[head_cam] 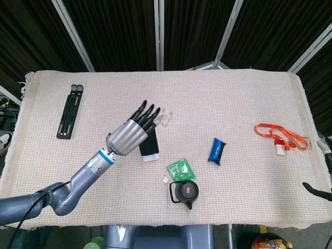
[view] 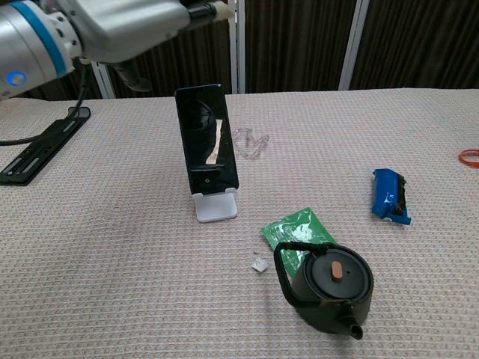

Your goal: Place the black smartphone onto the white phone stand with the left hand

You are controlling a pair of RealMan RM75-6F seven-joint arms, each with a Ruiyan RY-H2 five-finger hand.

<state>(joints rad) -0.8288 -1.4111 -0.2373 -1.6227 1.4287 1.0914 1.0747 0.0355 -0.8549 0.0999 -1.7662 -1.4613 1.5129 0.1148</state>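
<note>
The black smartphone [view: 207, 140] is sitting on the white phone stand [view: 215, 206], leaning back upright-ish with its bottom edge in the stand's lip, roughly mid tabletop [head_cam: 233, 104]. In the chest view the screen is dark with a bit of a reflection on it. From the head view the phone is partly covered by the hand, but the stand's white base [head_cam: 150, 155] and a broad piece of black show.

The left robot hand [head_cam: 132, 132] is up above the phone, not touching it, fingers [head_cam: 148, 113] stretched out and slightly apart, holding nothing. In the chest view it's only partly in frame at the top left [view: 127, 26], well above the phone. The right robot hand is only partly visible, at the right edge of the head view.

Other stuff lying around: a black teapot [view: 327, 288] near the front, a green packet [view: 298, 228] touching or just beside it, and a tiny clear scrap [view: 260, 263] next to that. A blue wrapper [view: 390, 195] sits to the right, a clear plastic thing [view: 252, 142] just behind the phone, a black folded bracket [head_cam: 69, 111] far left, and an orange lanyard [head_cam: 280, 136] with a small tag far right.
</note>
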